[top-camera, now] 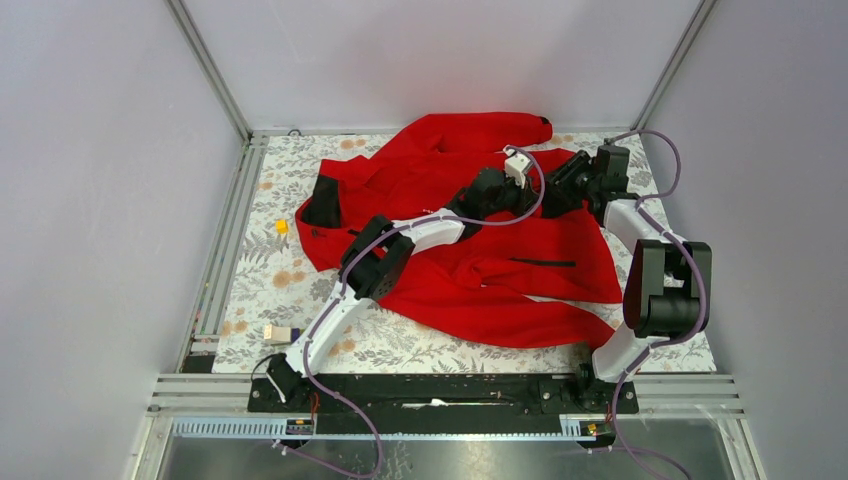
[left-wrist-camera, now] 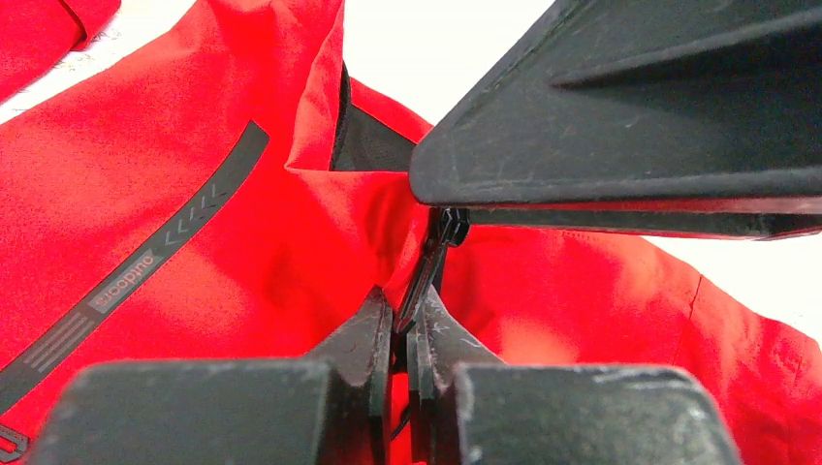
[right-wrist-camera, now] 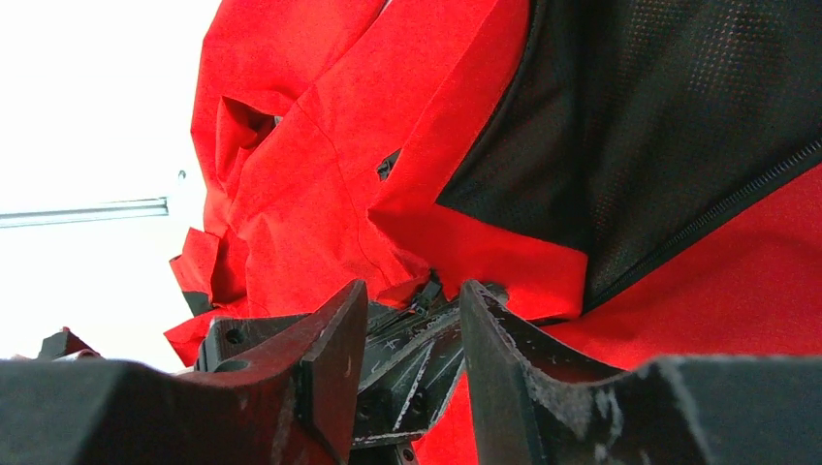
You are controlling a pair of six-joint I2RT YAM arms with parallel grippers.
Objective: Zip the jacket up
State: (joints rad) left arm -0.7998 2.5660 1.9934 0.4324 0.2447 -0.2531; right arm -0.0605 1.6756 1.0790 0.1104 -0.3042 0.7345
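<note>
Pinching the dark zipper pull (left-wrist-camera: 431, 262) at the jacket's front opening, the left gripper (left-wrist-camera: 402, 320) has its jaws pressed together on the tab, and the red jacket (left-wrist-camera: 291, 242) lies directly under and beyond the fingertips. Just past the pull, on the far side of the same opening, one broad black finger (left-wrist-camera: 630, 116) of the right arm crosses above the fabric, with a thin red sliver showing under it. In the right wrist view the right gripper (right-wrist-camera: 415, 295) has its jaws apart at a middling gap around the jacket's hem corner. Black parts sit between the fingers, and I cannot tell whether the pads touch the cloth. Beyond that corner the jacket folds back, showing black mesh lining (right-wrist-camera: 630, 145) with a line of zipper teeth along its edge. To the left of the front opening a dark taped pocket zipper (left-wrist-camera: 165, 242) runs diagonally across the red, printed with chevrons and small grey lettering (left-wrist-camera: 126, 278) that looks like "outdoor" upside down. From above, the jacket lies spread sideways over the floral table (top-camera: 400, 345), with its black-lined collar end to the left and its hem end to the right. Both grippers meet over the far right part of the jacket. Near the table's front edge, well clear of the jacket's near left side, lies a small pale block (top-camera: 278, 334). A small yellow block (top-camera: 282, 226) sits just beside the collar end.
</note>
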